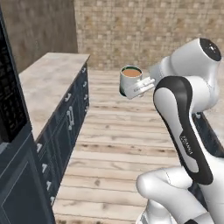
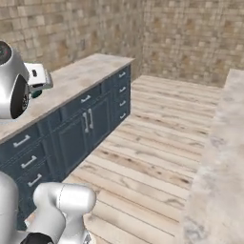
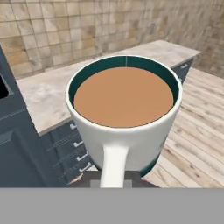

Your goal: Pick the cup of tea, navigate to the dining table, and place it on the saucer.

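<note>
Out over the plank floor (image 1: 113, 144), between the two runs of cabinetry, the cup of tea (image 1: 130, 80) hangs in the air, well clear of any surface. The gripper (image 1: 142, 86) is clenched on its handle: from the hand's own camera the white handle runs straight down to the fingers, with the brim and the brown liquid level above it (nothing looks spilled, and the mug sits upright enough). So the picking part reads as done. The cup (image 3: 124, 116) is lifted and carried at about the height of the arm's elbow, with the long beige counter (image 1: 43, 83) and its dark blue drawers (image 1: 65, 127) off to the arm's left and apart from the mug. From the other side of the base the same counter (image 2: 71, 83) stretches away toward the tiled wall (image 2: 190, 33), and a pale mottled slab (image 2: 217, 167) comes in along the right edge; that may well be the dining table, though I would not swear to it from this angle. I can make out no saucer on any surface from where I stand. What is left, as I judge it, is most of the job: drive or turn the base to the table, find the saucer, bring the mug down level onto its centre and let go. The tea sits close to the brim, so a sharp turn or tilt could slop it.
</note>
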